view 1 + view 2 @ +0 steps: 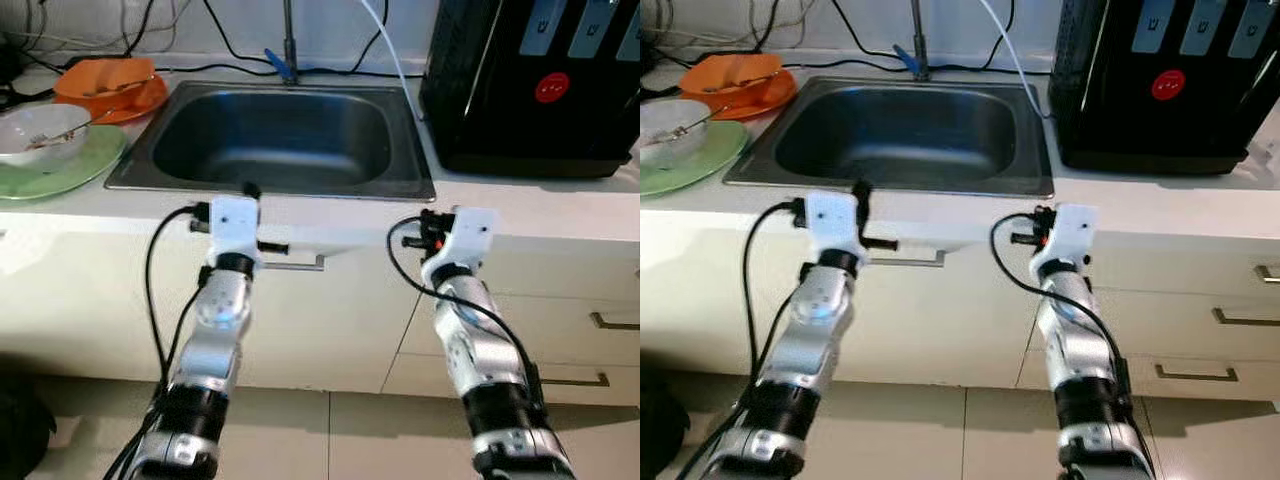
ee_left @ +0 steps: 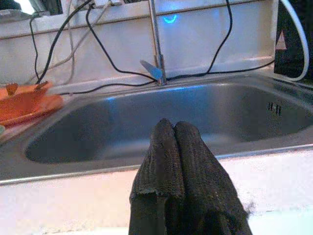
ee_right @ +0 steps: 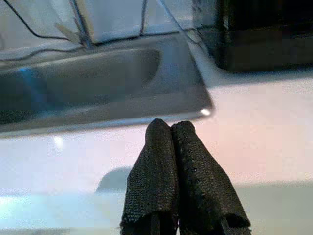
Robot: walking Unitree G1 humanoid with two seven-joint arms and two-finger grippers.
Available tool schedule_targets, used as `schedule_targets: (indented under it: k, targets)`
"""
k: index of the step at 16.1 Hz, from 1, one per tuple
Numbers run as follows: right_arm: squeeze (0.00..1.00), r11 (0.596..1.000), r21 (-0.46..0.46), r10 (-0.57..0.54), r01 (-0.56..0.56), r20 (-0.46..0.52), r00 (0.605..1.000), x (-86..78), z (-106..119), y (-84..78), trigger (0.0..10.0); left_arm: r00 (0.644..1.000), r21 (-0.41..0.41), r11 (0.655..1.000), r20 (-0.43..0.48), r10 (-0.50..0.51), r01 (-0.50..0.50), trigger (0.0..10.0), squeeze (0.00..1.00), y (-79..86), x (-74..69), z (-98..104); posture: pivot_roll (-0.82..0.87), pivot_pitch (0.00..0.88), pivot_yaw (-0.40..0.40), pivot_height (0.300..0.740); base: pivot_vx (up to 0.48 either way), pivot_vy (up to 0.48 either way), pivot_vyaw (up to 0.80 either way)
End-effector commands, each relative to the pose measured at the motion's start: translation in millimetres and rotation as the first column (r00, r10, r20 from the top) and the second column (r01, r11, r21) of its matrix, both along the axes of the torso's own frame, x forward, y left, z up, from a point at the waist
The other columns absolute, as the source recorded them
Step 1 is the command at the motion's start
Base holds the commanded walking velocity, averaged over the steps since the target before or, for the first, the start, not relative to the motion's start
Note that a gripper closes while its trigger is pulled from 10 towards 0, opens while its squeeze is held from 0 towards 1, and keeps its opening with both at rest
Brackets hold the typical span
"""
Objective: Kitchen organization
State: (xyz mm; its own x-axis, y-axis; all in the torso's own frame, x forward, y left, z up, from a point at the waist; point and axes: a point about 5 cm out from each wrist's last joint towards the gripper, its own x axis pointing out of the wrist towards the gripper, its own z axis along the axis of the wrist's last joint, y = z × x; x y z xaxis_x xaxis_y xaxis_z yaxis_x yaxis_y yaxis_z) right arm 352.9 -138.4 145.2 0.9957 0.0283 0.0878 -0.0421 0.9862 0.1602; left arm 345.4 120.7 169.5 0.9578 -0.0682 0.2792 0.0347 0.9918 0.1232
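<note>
One stainless steel sink sits set into a white countertop, and a single thin tap rises behind its far rim with a blue lever at its base. Both arms reach forward to the counter's front edge. The left gripper is level with the near rim of the sink, its two black fingers pressed flat together with nothing between them; the right gripper is above the bare counter just beside the sink's right front corner, its two fingers likewise pinched closed on nothing. To the robot's left of the sink lie the dishes: one orange bowl resting on one orange plate at the back, and nearer the front one white bowl holding food scraps and a utensil, standing on one green plate. That makes two bowls and two plates, all well apart from both grippers. To the right of the sink stands one black appliance with a round red mark on its front. Several black cables and one white hose trail along the wall behind the sink. Below the counter, four metal drawer handles show on the white cabinet fronts.
</note>
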Motion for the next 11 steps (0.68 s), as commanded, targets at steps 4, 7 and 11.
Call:
schedule_targets:
  k: [4, 7, 11]
  targets:
    - [0.0, 1.0, 0.015, 0.005, -0.005, 0.033, 0.999, 4.7, 5.2, 5.5, 10.0, 0.999, -0.019, 0.999, 0.023, -0.034, 0.034, 10.0, 0.0, -5.5, 3.8, 5.0, 0.02, 0.022, 0.013, 0.74, 0.0, 0.48, 0.0]
    - [0.0, 1.0, 0.023, 0.003, -0.005, 0.064, 0.998, 4.7, 10.2, 2.5, 10.0, 0.999, -0.035, 0.999, 0.021, -0.038, 0.039, 10.0, 0.0, -6.6, 4.3, 3.1, 0.01, 0.019, 0.015, 0.74, 0.0, 0.48, 0.0]
    - [0.0, 1.0, 0.022, 0.002, -0.003, 0.062, 0.998, 3.3, 6.7, 0.3, 10.0, 0.999, -0.036, 0.998, 0.02, -0.043, 0.044, 10.0, 0.0, -7.9, 4.0, 1.4, 0.0, 0.014, 0.018, 0.74, 0.0, 0.48, 0.0]
